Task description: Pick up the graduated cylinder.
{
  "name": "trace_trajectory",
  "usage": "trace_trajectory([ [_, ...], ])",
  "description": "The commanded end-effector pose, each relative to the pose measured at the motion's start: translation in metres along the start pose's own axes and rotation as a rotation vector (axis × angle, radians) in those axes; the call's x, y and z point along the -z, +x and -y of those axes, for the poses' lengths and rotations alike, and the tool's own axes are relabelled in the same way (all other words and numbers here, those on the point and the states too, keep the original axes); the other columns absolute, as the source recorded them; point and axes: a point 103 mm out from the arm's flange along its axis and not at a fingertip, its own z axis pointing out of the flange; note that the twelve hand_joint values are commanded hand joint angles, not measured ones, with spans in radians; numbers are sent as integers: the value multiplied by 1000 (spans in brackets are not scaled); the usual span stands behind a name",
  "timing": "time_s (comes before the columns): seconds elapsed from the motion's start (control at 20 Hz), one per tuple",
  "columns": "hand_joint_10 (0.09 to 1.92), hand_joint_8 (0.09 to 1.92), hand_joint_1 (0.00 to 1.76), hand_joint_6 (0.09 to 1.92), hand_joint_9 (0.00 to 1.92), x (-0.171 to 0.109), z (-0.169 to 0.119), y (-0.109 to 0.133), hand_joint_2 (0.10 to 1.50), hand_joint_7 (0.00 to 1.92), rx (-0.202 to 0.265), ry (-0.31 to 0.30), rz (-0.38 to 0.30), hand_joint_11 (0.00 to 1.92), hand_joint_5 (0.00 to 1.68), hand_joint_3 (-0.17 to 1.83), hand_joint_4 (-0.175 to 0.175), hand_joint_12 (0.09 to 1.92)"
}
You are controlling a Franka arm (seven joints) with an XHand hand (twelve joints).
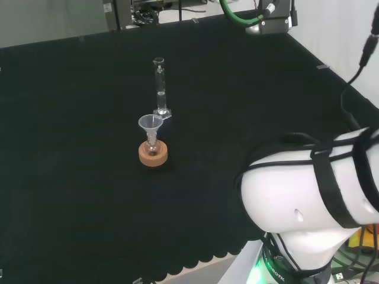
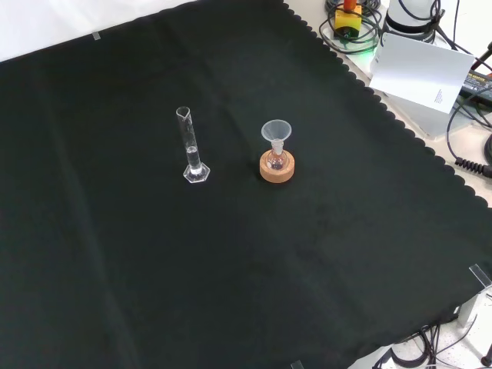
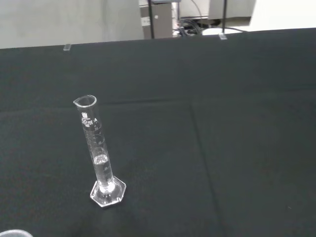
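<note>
Stood upright on the black cloth of the worktop (image 1: 71, 177): a clear graduated cylinder (image 1: 160, 89), on its own hexagonal foot, a little clear liquid low in its tube, spout at the lip; seen also in the front view (image 2: 191, 147) and, close and large, in the wrist view (image 3: 98, 153), printed marks running down the glass. Touched by nothing; free on all sides.

Just beside it, apart from it: a small clear flask seated in a cork ring stand (image 1: 153, 154), with a clear funnel (image 1: 150, 124) set in the flask's neck; in the head view nearer the camera than the cylinder, in the front view to its right (image 2: 276, 167). Caught at one edge of the wrist view, a pale curved rim, probably the funnel's (image 3: 14, 233).

At the right of the head view, well apart from the glassware: the arm's big white link (image 1: 308, 195), strapped with black cable. Beyond the cloth's scalloped edge in the front view, a white box (image 2: 421, 73) and coiled cables (image 2: 350, 27).

State of the hand: cannot tell, whether fingers apart or together; nothing clamped on the cylinder.
</note>
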Motion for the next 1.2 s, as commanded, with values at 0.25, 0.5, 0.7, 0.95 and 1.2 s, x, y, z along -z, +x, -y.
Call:
trace_trajectory([
  [0.25, 87, 477, 103, 87, 515, -111, -79, -15, 1334, 83, 137, 69, -64, 92, 248, -15, 12, 1363],
  [0.5, 87, 478, 137, 87, 522, -145, -96, -6, 1310, 96, 184, 88, -108, 97, 251, -28, 10, 1367],
  [0.7, 87, 477, 150, 87, 522, -169, -105, -2, 1302, 95, 210, 102, -146, 99, 251, -34, 8, 1367],
  [0.95, 87, 478, 169, 87, 519, -192, -115, 3, 1288, 95, 225, 120, -204, 100, 251, -42, 5, 1366],
  [1.2, 104, 482, 181, 87, 519, -214, -123, 6, 1280, 100, 236, 142, -251, 117, 242, -50, 3, 1361],
])
